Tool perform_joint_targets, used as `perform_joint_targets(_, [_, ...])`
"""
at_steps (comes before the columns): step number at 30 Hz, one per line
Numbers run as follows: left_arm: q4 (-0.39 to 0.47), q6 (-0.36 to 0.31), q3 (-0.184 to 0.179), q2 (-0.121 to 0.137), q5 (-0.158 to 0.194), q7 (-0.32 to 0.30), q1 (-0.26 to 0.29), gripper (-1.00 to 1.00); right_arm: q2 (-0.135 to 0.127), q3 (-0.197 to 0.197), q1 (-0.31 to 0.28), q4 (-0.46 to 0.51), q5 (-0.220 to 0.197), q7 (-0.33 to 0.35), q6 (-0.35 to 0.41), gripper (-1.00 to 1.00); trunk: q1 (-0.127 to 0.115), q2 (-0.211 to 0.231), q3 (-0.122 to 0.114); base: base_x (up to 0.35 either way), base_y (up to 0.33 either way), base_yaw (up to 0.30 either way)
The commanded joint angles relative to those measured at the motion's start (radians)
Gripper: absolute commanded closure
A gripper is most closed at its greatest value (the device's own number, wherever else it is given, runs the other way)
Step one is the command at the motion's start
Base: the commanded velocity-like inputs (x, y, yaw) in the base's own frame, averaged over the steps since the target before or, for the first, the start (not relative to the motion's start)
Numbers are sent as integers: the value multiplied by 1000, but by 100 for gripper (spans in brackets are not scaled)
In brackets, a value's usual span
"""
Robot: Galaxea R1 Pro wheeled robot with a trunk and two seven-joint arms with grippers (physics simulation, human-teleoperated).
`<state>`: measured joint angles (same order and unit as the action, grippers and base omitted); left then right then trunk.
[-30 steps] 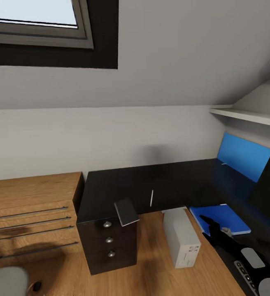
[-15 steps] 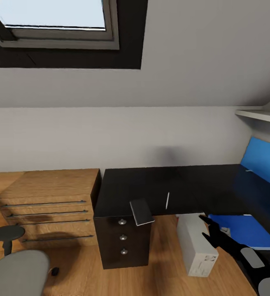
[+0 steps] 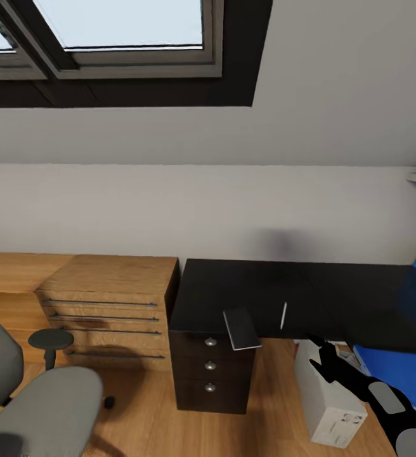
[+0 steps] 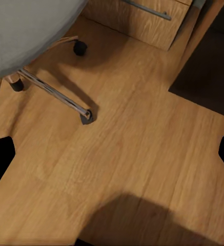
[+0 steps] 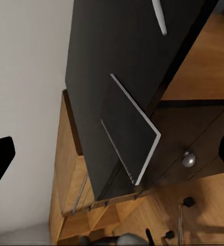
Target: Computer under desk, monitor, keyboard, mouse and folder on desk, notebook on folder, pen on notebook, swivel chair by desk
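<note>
Nearest the camera, right gripper (image 3: 325, 355): matte black, fingers spread, holding nothing; left gripper (image 4: 112, 154) likewise spread above wood-grain floor. Computer (image 3: 328, 400): pale grey box, small unreadable markings, standing on the floor beside the drawers. Notebook (image 3: 241, 329): thin, grey, overhanging the glossy black desk (image 3: 233, 292) edge; slim whitish pen (image 3: 283, 315) beyond. Blue folder (image 3: 395, 369) at right; grey swivel chair (image 3: 37, 406) at left
</note>
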<state>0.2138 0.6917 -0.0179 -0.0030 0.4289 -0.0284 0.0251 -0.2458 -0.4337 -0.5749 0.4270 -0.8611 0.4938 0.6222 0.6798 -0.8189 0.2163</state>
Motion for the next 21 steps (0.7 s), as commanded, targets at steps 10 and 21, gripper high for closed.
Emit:
perform_joint_targets(10, [-1,3,-2,1,7,-3,1,-100,39,128,0,-4,64,2,-213,-100,0,-1,1,0,0,70])
perform_joint_targets(21, [-1,3,-2,1,8,0,1,-100,103,221,0,-73,99,2,-468,-100,0,-1,1,0,0,7])
